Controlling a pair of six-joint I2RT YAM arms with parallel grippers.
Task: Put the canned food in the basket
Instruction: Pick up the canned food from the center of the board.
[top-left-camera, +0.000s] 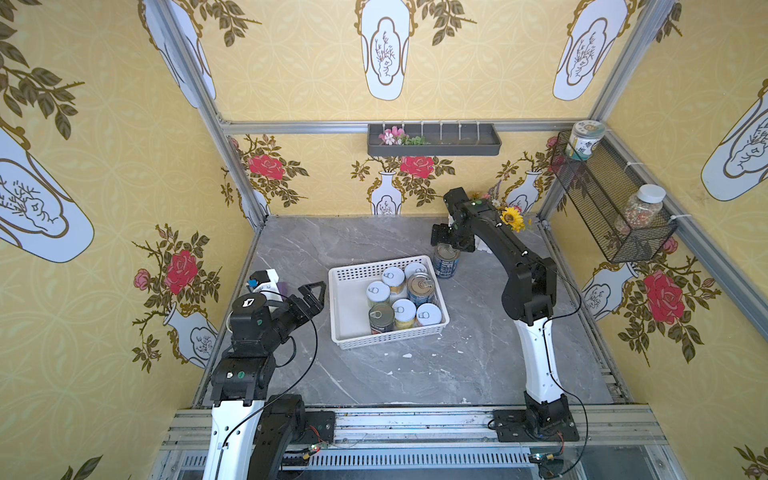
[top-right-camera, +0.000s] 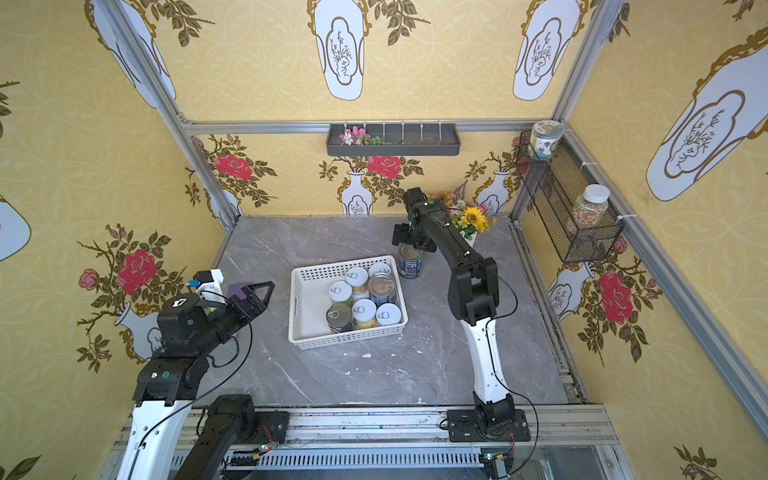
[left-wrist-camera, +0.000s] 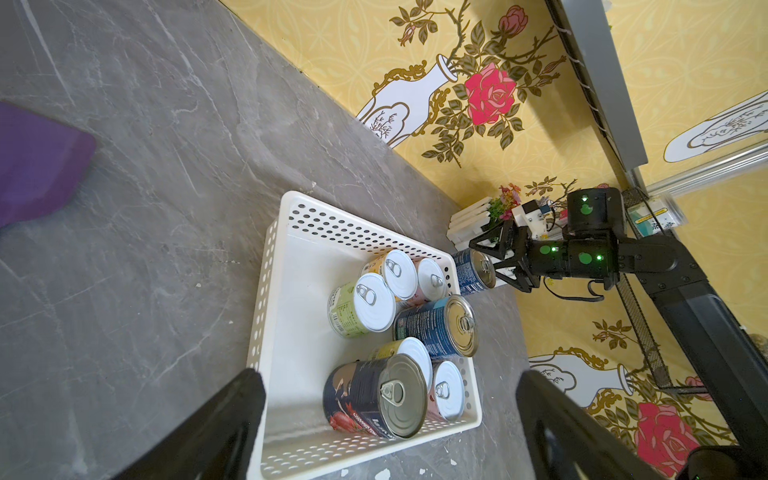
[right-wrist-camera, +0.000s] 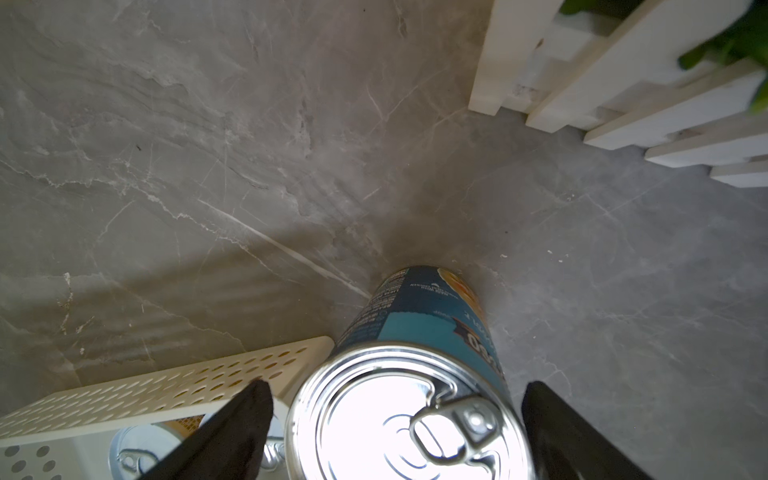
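Basket: a shallow white rectangular plastic basket with perforated sides (top-left-camera: 348, 303) sits mid-table on the grey marble-look tabletop (top-left-camera: 415, 374), with seven pull-tab cans (top-left-camera: 401, 297) standing packed in its right half.
Odd one out: one metal can with a dark blue label (top-left-camera: 445, 262) stands upright on the tabletop, just beside the basket's far right corner.
Right gripper (right-wrist-camera: 397, 395): poised over that can with its black jaws spread wide, one on each side of the lid and gripping nothing.
Left gripper (top-left-camera: 311, 296): parted and empty, hovering just left of the basket.
Step in hand: apparently lining up the grasp on the eighth can.
Next move: likely lower, close on the can's sides, lift clear of the rim and set it in the basket's bare left half.
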